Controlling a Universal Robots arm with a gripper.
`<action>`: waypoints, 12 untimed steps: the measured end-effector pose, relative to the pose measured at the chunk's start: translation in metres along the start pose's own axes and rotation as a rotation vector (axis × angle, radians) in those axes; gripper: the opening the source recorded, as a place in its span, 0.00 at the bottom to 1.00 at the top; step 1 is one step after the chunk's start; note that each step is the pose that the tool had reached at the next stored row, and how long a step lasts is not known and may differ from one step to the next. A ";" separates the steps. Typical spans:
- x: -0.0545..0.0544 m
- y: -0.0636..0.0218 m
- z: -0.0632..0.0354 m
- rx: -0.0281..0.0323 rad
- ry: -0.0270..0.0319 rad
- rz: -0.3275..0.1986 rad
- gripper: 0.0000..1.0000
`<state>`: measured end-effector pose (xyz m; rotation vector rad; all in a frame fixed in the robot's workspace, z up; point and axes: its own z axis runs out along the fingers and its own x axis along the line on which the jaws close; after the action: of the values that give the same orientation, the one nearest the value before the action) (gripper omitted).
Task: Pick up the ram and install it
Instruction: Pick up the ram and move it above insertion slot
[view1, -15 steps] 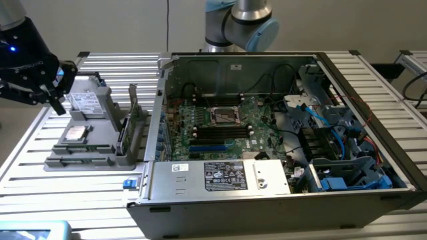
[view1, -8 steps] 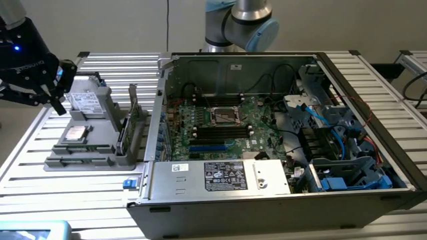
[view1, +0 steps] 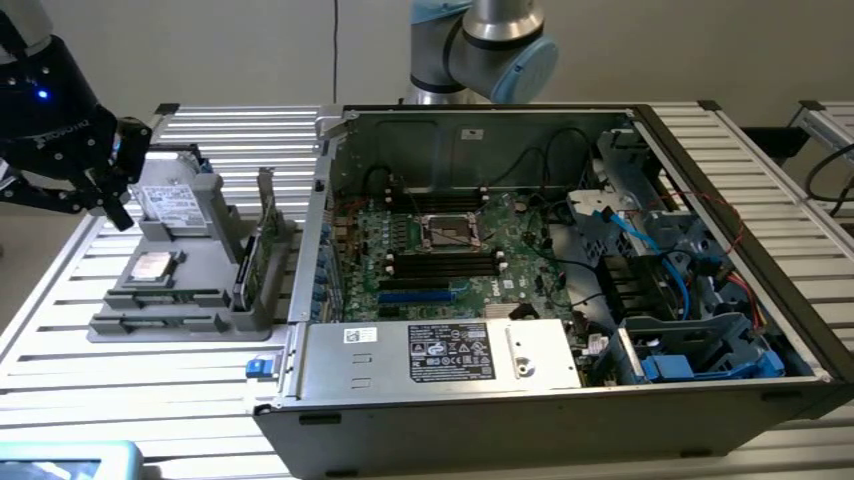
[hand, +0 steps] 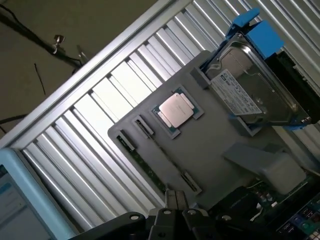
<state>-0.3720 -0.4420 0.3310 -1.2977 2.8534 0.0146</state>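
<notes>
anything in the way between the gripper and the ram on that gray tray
Nothing visible. The shut gripper hangs well above the ram, which lies uncovered in its slot on the gray tray. The processor chip and hard drive sit off to the side, clear of it.

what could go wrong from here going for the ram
1. The pincer is shut and still well above the ram, which stands thin edge up in the grey tray. Coming down like this might press on that edge instead of straddling it.
2. The processor chip lies on the same tray near the ram's slot, so a slightly off approach could knock it.
</notes>
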 end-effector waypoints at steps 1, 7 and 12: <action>0.000 0.0000 0.0001 -0.0002 0.0000 -0.018 0.11; 0.000 0.0000 0.0004 -0.0013 0.0006 -0.128 0.11; 0.000 0.0000 0.0007 -0.0022 0.0012 -0.218 0.11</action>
<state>-0.3720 -0.4420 0.3303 -1.6015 2.6958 0.0157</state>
